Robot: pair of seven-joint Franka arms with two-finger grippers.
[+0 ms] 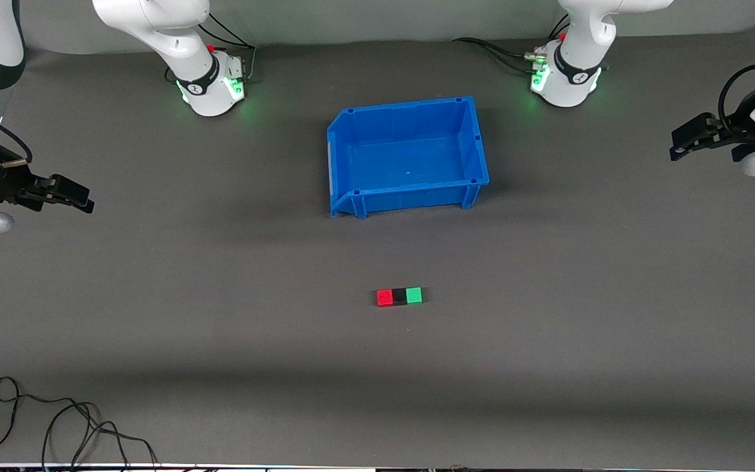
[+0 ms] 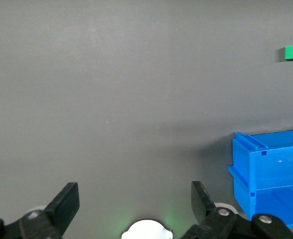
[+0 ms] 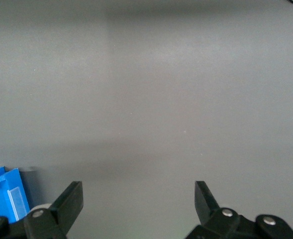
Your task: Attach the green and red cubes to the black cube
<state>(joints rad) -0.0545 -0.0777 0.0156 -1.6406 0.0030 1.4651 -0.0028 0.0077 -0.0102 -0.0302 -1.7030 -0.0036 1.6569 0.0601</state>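
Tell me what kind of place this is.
Probably a robotics lab bench: two Franka arms bolted to a grey-matted table, a blue bin, loose cables, and red, black and green cubes in a row. Left hand and right hand wait open at the table's ends.

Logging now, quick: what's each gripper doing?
Left gripper: open, empty, at its end of the table.
Right gripper: open, empty, at its end.

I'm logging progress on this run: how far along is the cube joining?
Looks done: the red cube, black cube and green cube sit in one touching row. Nothing in hand: the left gripper and right gripper wait open at the table's ends. Nothing visibly left.
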